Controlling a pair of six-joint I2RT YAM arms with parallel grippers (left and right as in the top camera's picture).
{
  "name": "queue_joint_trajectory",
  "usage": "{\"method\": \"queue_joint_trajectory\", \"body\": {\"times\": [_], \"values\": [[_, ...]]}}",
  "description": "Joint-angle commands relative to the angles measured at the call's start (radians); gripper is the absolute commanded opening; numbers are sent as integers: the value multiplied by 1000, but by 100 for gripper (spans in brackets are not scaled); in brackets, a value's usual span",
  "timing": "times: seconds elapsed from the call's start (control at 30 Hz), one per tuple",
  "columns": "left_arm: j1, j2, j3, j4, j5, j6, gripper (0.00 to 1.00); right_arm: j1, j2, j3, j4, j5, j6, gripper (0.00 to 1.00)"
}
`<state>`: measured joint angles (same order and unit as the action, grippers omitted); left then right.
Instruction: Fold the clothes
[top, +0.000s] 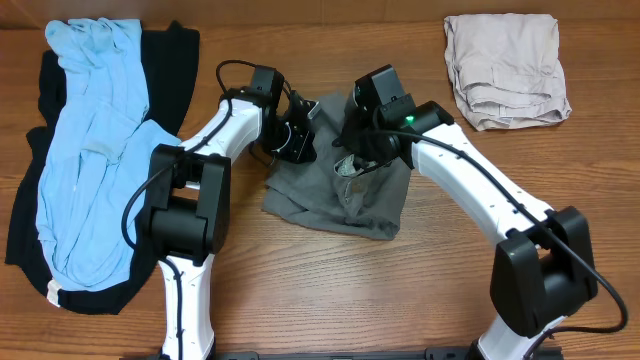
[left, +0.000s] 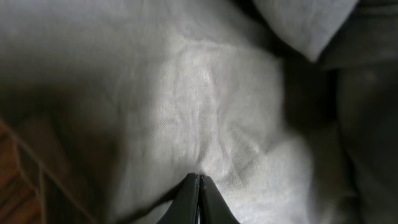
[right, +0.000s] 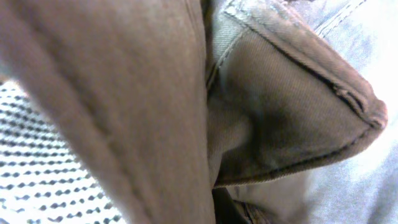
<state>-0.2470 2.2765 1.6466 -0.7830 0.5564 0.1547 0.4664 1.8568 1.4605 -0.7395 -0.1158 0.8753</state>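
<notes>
At mid-table, overhead: shorts (top: 335, 200) lie crumpled on the table (top: 330, 300), dark grey, between the two arms.
Left of the shorts: a blue garment (top: 90, 160) is spread long over a black garment (top: 25, 215), both well apart from the shorts.
Up and right of the shorts: a beige garment (top: 507, 70) sits in a neat, squarish heap, well apart from the shorts.
Left gripper (top: 297, 135): at the shorts' upper left edge, low on the cloth.
Right gripper (top: 352, 155): at the shorts' upper middle, held well above the table among bunched cloth; its jaws are hidden from here.

Left wrist, cloth: the shorts (left: 205, 93) fill nearly the whole view, pale grey weave with soft creases that run to the fingertips.
Left wrist, jaws: the left gripper (left: 199, 185) is clenched, its tips pressed together over the shorts.
Left wrist, table: a sliver of wood (left: 12, 193) shows at the shorts' lower left.

Right wrist, cloth: the shorts (right: 273, 124) press right up to the lens, a thick fold at left and a stitched corner (right: 364, 112) at right.
Right wrist, lining: white dotted mesh (right: 37, 168) shows below and left of the fold.
Right wrist, jaws: no fingers show, so I cannot tell whether they are clenched or released.
</notes>
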Motion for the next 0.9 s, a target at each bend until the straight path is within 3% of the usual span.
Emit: {"method": "queue_joint_trajectory", "body": {"times": [0.0, 0.13, 0.23, 0.4, 0.67, 0.77, 0.87], "values": [[28, 37, 31, -87, -156, -25, 4, 0, -14, 33, 21, 10, 24, 4], [54, -19, 97, -175, -179, -37, 8, 0, -14, 33, 25, 6, 24, 4], [69, -79, 135, -224, -187, -43, 29, 0, -14, 33, 28, 2, 24, 4], [84, -185, 159, -251, -253, -100, 52, 0, -14, 33, 41, -16, 24, 4], [134, -332, 159, -220, -253, -164, 53, 21, -14, 33, 124, -82, -23, 4], [168, -372, 159, -185, -253, -201, 53, 52, -14, 33, 195, -137, -104, 17], [204, -390, 159, -164, -252, -224, 54, 82, -14, 34, 219, -161, -152, 47]]}}
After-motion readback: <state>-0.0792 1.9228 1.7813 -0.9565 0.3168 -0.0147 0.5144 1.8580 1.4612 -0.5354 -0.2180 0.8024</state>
